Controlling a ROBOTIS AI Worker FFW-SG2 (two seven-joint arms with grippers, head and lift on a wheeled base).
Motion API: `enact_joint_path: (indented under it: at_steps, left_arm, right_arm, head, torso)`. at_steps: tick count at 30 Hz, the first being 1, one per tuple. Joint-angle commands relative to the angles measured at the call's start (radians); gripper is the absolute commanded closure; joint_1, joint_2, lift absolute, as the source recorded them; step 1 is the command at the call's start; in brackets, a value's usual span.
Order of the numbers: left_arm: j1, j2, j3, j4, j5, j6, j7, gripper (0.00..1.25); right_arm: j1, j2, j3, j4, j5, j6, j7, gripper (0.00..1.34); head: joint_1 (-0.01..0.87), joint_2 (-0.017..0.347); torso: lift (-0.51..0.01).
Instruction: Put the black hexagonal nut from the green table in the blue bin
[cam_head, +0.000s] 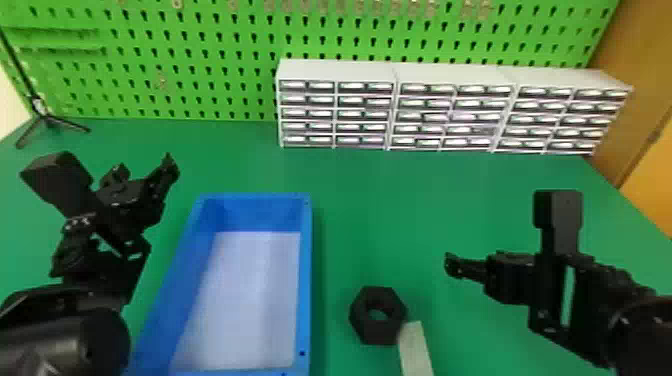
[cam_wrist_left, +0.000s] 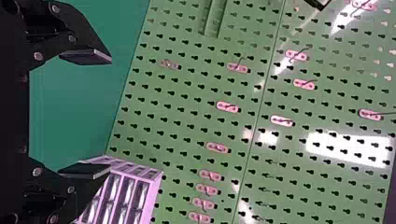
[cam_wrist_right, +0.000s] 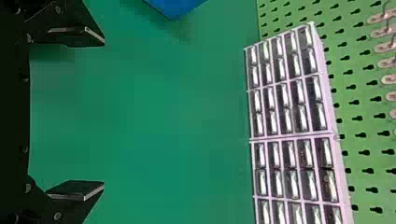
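The task was, as I judge it, still at its beginning, with the main part of the work to be done. The black hexagonal nut (cam_head: 380, 334) lay flat on the green table (cam_head: 380, 200), with its hole turned upward. It was outside the blue bin (cam_head: 305, 280), near the right long edge of it and towards the near right corner, but it did not touch the wall. A pale strip (cam_head: 416, 350) lay at the near right side of the nut; whether the two touched, I could not tell. Inside the bin I saw only its light bottom, so nothing was delivered there.

The right gripper (cam_wrist_right: 103, 114) was above the table, between the nut and the table's right edge. Its two fingers stood wide apart and had nothing between them. The left gripper (cam_wrist_left: 110, 114) was beyond the left long edge of the bin, also with its fingers well apart, and it was empty too. A white drawer cabinet (cam_head: 335, 115) stood along the back edge of the table, reaching near to the back right corner.

What was left, in my judgement, was the complete transfer: to bring a gripper down over the nut, to close on its sides, to raise it above the bin's right edge and to release it inside. The right gripper seemed the more suitable one, because it had the nearer position.
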Motion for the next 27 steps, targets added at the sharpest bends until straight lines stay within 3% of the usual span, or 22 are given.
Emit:
enact_joint_path:
  at_steps: [1, 16, 27]
  left_arm:
    - [0.004, 0.000, 0.005, -0.003, -0.001, 0.000, 0.000, 0.43]
    - [0.014, 0.000, 0.021, -0.016, -0.005, 0.000, 0.000, 0.43]
    - [0.014, 0.000, 0.022, -0.017, -0.012, 0.002, 0.000, 0.43]
  right_arm:
    - [-0.005, -0.009, 0.001, -0.057, 0.004, 0.118, 0.000, 0.20]
    - [-0.072, -0.055, 0.067, -0.110, -0.019, 0.377, 0.000, 0.20]
    - [-0.126, -0.095, 0.108, -0.110, -0.065, 0.401, 0.000, 0.20]
  head:
    - [0.692, 0.008]
    - [0.692, 0.008]
    - [0.692, 0.008]
  torso:
    - [-0.097]
    - [-0.097]
    - [-0.097]
